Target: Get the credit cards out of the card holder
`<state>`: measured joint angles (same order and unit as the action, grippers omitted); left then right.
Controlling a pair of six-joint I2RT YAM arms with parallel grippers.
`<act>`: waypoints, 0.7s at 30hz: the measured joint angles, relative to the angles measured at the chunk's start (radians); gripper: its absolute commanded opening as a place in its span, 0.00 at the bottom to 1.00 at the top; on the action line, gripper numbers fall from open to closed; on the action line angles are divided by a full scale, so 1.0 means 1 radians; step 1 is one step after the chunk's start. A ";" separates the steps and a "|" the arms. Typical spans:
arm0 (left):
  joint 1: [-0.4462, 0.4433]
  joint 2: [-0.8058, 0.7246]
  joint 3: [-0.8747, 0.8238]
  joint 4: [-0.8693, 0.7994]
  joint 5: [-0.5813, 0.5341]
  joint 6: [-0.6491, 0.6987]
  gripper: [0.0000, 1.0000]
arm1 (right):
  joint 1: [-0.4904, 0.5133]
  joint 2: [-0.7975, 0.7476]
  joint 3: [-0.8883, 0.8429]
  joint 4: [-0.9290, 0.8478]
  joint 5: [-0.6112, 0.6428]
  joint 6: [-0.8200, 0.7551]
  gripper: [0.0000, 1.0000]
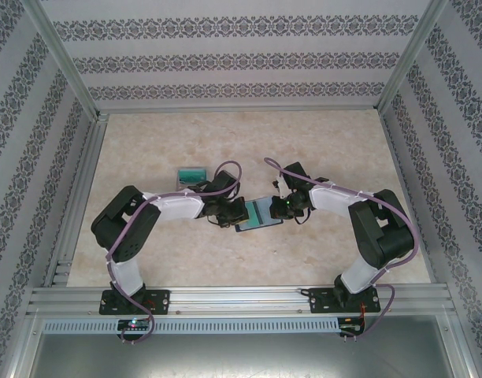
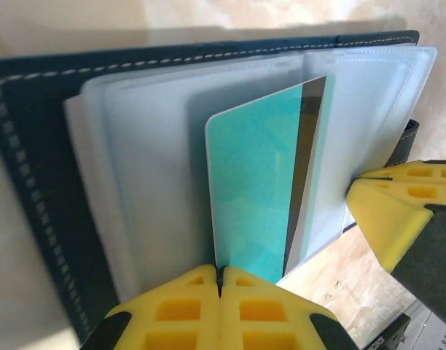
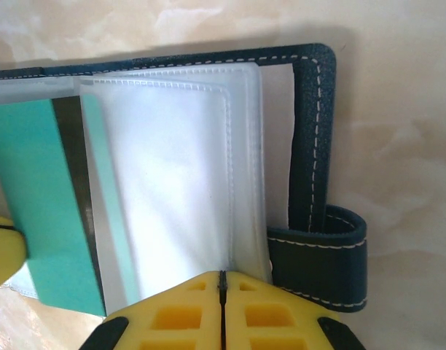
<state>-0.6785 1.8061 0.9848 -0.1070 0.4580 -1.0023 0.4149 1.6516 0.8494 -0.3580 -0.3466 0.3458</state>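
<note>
The left gripper (image 2: 219,281) has its yellow fingers pressed together on the long left edge of a teal plastic credit card (image 2: 256,189) with a dark stripe, no gap visible between the pads. The card stands partly out of a frosted sleeve and tilts up off the pages, which suits a straight pull along its short side.

The right gripper (image 3: 221,284) is likewise closed, its pads meeting on the edge of the clear inner sleeves. I judge that it anchors the dark navy stitched bifold card holder (image 3: 310,146) so the wallet does not slide along with the card. The holder's small navy side tab (image 3: 325,255) sits just beside this gripper, at its 2 o'clock.

From above, the open card holder (image 1: 261,214) lies flat near the middle of the beige marbled table (image 1: 225,142), with the left gripper (image 1: 229,213) at its 9 o'clock and the right gripper (image 1: 287,206) at its 3 o'clock. A small teal-faced rectangle (image 1: 192,175) rests at the wallet's 10 o'clock, too small to identify.
</note>
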 measured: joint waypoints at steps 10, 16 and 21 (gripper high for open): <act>0.011 -0.065 -0.032 -0.026 -0.013 0.008 0.00 | 0.000 0.005 0.006 -0.005 -0.003 0.002 0.11; 0.011 -0.065 -0.031 -0.026 -0.010 0.009 0.00 | 0.009 -0.021 0.006 -0.008 0.020 0.023 0.23; 0.011 -0.076 -0.026 -0.063 -0.013 0.031 0.00 | 0.009 -0.059 0.006 -0.008 0.051 0.023 0.26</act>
<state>-0.6674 1.7298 0.9588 -0.1696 0.4454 -0.9718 0.4236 1.5925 0.8555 -0.3656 -0.2958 0.3687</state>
